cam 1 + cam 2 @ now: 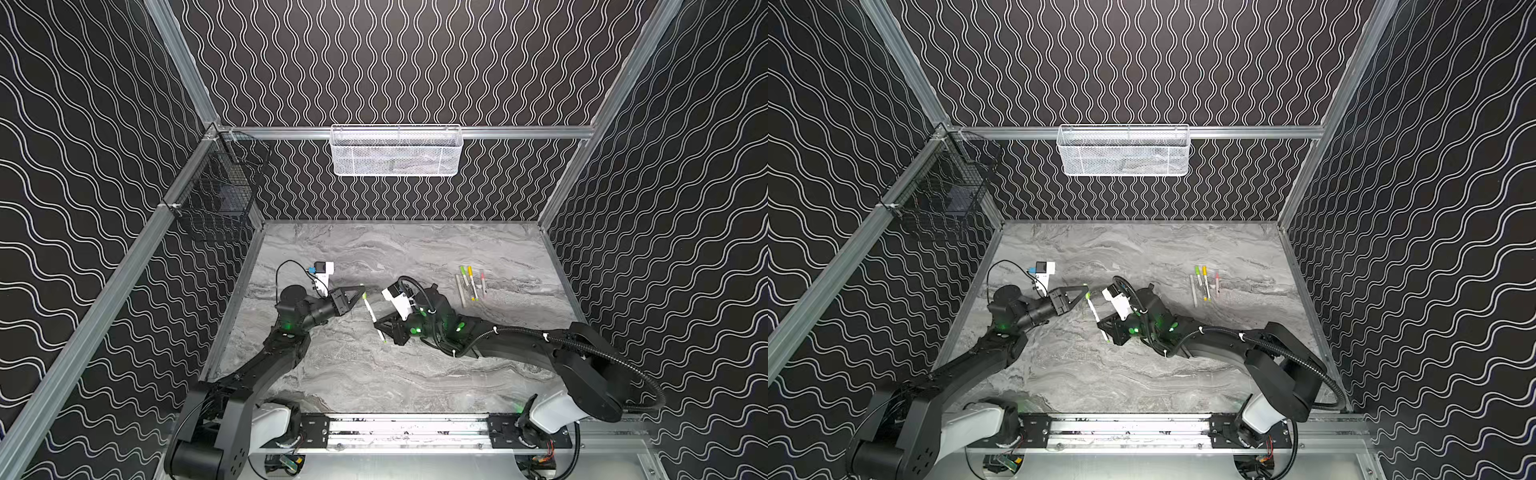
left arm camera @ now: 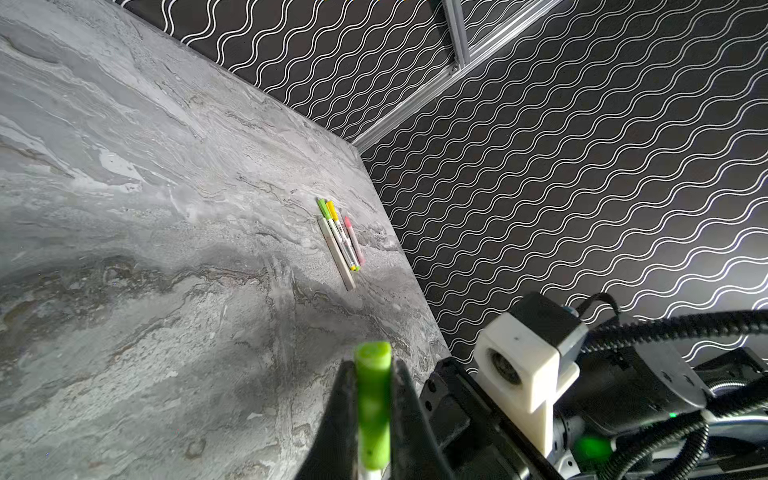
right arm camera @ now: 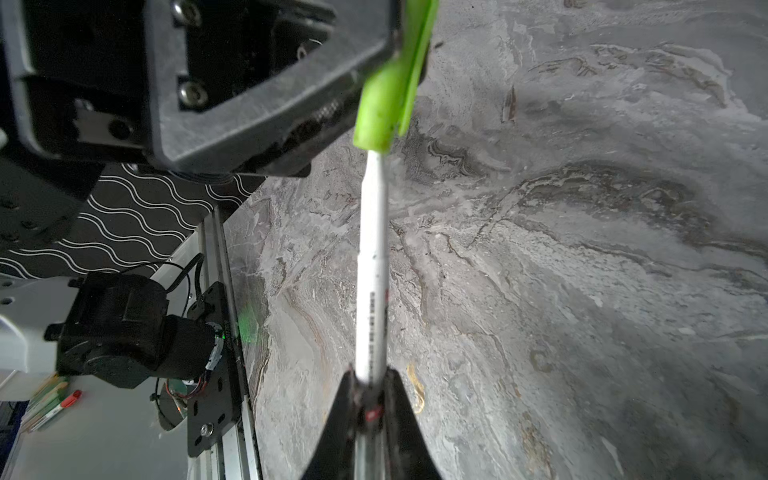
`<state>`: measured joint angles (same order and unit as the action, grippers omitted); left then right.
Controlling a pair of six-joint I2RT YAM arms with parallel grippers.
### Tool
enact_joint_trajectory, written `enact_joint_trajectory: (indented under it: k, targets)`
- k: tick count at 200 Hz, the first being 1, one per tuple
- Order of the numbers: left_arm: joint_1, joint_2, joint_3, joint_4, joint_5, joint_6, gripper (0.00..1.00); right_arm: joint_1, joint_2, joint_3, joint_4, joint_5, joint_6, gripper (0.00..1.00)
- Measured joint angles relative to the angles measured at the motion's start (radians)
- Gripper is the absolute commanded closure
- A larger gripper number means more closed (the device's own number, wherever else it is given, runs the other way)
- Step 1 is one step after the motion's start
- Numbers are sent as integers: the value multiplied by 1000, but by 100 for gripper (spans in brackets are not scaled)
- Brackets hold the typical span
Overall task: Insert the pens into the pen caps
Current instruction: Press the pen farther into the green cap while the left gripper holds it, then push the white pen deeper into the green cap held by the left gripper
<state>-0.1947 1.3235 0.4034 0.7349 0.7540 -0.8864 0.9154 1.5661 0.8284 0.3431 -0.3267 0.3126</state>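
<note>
Inside the lime cap (image 3: 384, 110) — tip hidden — sits the pen (image 3: 372, 270).

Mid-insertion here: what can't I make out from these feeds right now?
How deep the pen sits in the green cap: cap wall hides it in the right wrist view; too small in both top views.
Cap's mouth, left wrist view: blurred, pen cut off by the bottom edge.
Cap seating on the parked pens: too small in a top view.

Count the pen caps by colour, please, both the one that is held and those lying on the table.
Green: 2, the held cap and the table cap
Yellow: 1, the yellow cap
Pink: 1, the pink cap
Total: 4
</note>
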Motion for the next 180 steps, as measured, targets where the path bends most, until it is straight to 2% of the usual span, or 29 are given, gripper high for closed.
enact_joint_trajectory:
  k: [116, 180]
  targets:
    - [0, -1, -10, 21, 0, -2, 90, -11, 8, 15, 1, 12, -17, 88]
    - [3, 14, -25, 83, -7, -26, 90, -35, 18, 29, 21, -18, -14, 88]
